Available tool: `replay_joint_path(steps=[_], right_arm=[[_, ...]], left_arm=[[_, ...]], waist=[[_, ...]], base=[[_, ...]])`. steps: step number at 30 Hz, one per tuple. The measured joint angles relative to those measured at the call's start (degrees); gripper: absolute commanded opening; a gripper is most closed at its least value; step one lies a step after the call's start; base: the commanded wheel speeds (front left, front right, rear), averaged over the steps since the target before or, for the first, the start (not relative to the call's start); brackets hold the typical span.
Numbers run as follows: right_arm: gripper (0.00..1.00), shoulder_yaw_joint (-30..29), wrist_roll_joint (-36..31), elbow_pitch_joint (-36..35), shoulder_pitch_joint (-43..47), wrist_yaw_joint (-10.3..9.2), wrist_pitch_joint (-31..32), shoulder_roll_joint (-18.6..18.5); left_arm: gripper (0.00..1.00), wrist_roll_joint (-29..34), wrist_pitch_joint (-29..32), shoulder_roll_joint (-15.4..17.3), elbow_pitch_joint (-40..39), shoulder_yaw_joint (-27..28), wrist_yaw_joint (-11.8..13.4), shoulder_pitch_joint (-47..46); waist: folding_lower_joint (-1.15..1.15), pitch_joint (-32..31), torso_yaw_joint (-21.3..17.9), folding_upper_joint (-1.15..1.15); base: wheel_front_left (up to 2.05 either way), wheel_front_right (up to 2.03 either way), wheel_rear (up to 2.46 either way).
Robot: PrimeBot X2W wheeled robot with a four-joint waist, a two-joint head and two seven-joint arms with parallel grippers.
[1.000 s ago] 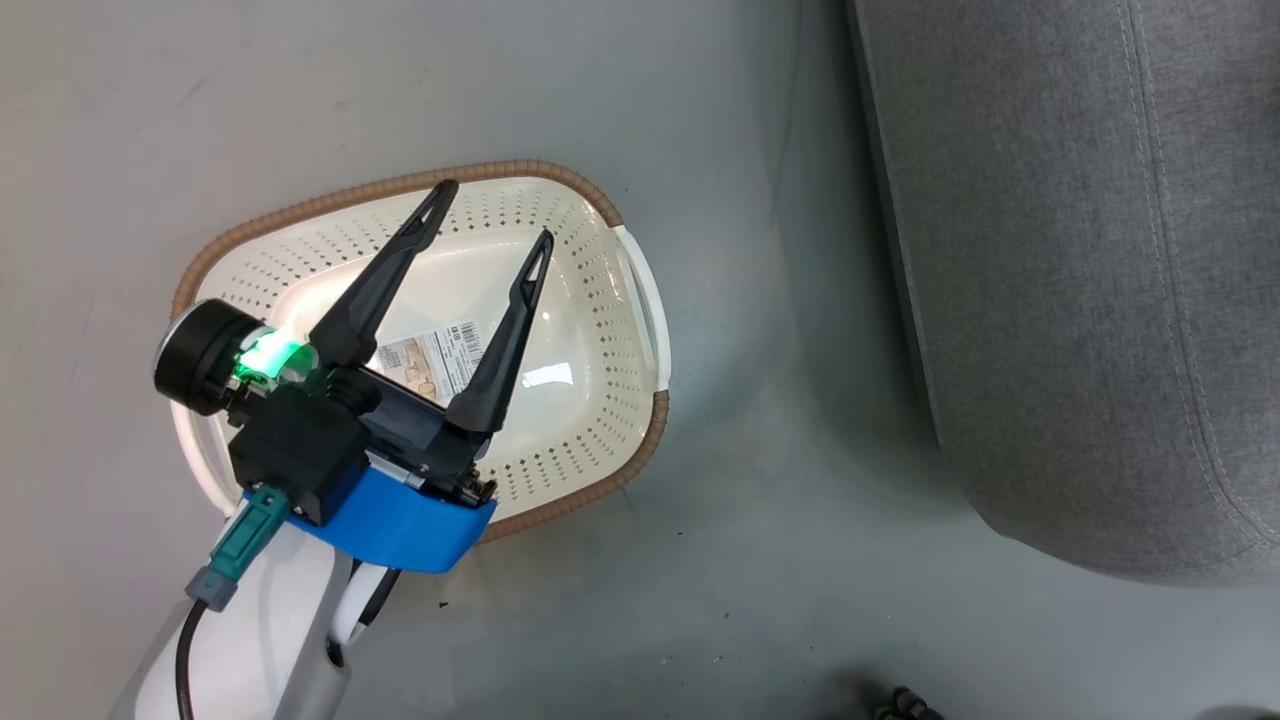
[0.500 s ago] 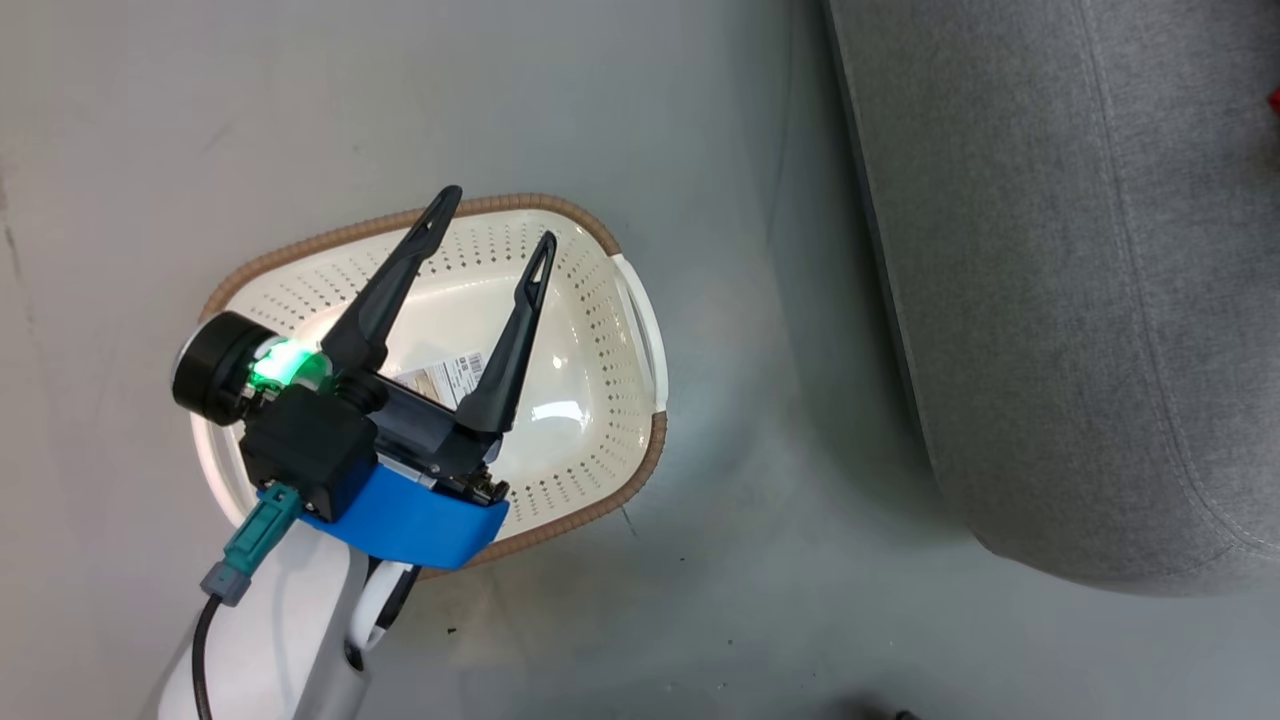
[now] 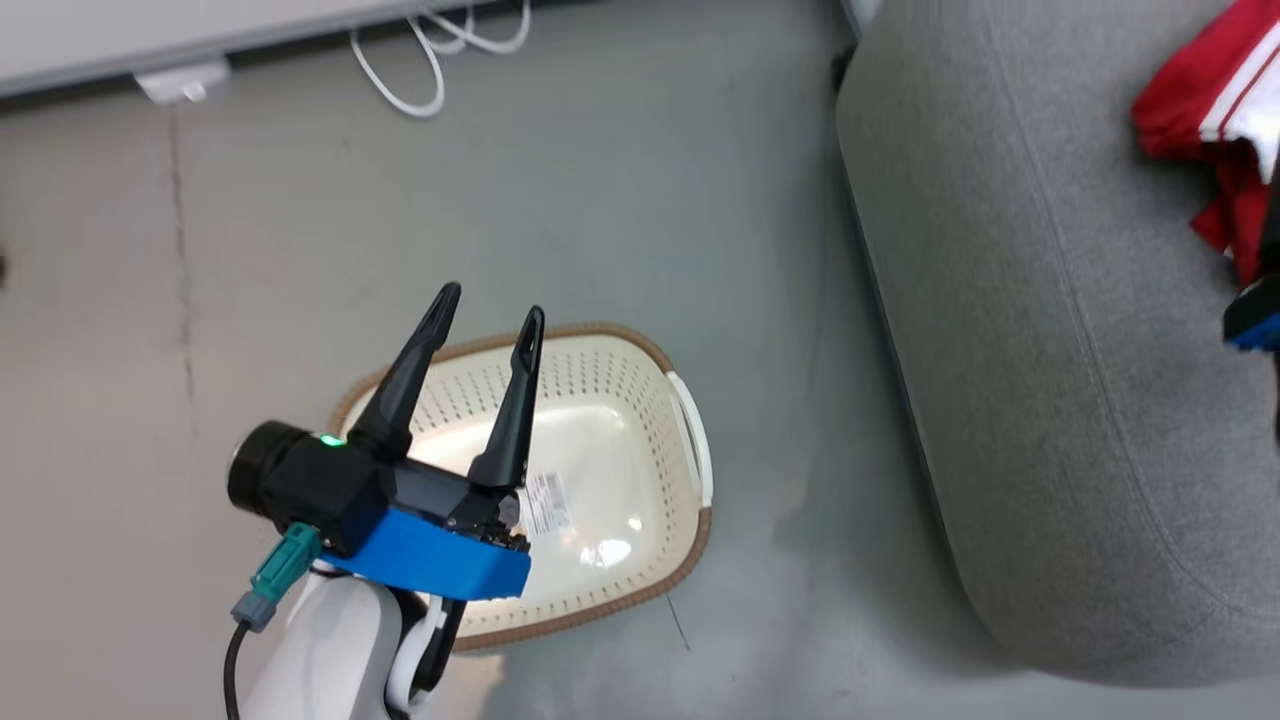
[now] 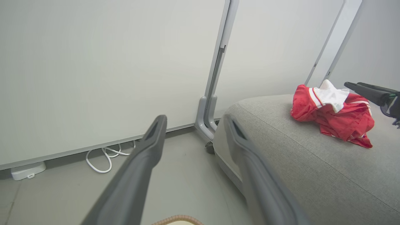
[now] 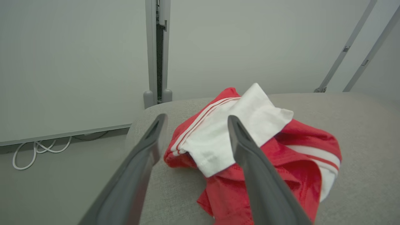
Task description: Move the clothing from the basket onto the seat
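Clothing (image 5: 262,125) lay crumpled on the seat (image 3: 1050,350), dead ahead of the right tool (image 5: 196,117) and slightly below it. Its fingers were spread either side of the heap and pinched nothing; I couldn't tell whether they touched fabric. The heap had no clear long axis. Left tool (image 3: 492,301) was spread and empty over the basket (image 3: 600,380), well apart from the seat. The basket base was bare but for its label (image 3: 545,503). Right arm was far nearer. Judgement: transfer looked complete, and the right tool should back straight off to avoid snagging a fold.

A printed label (image 3: 545,503) on the basket (image 3: 600,382) floor, nothing legible.
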Motion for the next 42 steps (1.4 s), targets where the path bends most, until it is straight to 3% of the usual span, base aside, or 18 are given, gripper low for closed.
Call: replay_joint_path(steps=[10, 18, 31, 42], right_arm=[[1.00, 4.7, 1.9, -8.0, 13.6, 0.00, 1.4, 2.5], [1.00, 6.2, 3.0, -19.3, 25.1, 0.00, 5.3, 5.8], [1.00, 7.4, 2.6, -35.3, 40.5, 0.00, 9.4, 11.7], [1.00, 9.6, 2.9, -37.2, 44.1, 0.00, 10.2, 13.5]], left_arm=[[1.00, -1.0, 0.0, -3.0, 5.5, 4.6, 0.0, 5.7], [1.00, -1.4, 0.0, -3.6, 10.2, 9.3, 0.0, 10.2], [1.00, -2.0, 0.0, -3.4, 15.8, 12.6, 0.0, 11.8], [1.00, -2.4, 0.0, -3.4, 17.9, 12.2, 0.0, 12.0]], waist=[[-0.01, -10.0, 3.4, 0.00], [-0.02, -17.6, 6.1, 0.00], [-0.02, -23.6, 10.3, 0.00], [-0.01, -25.3, 11.5, 0.00]], base=[[0.00, 0.00, 0.00], [0.00, 0.00, 0.00], [0.00, 0.00, 0.00], [0.00, 0.00, 0.00]])
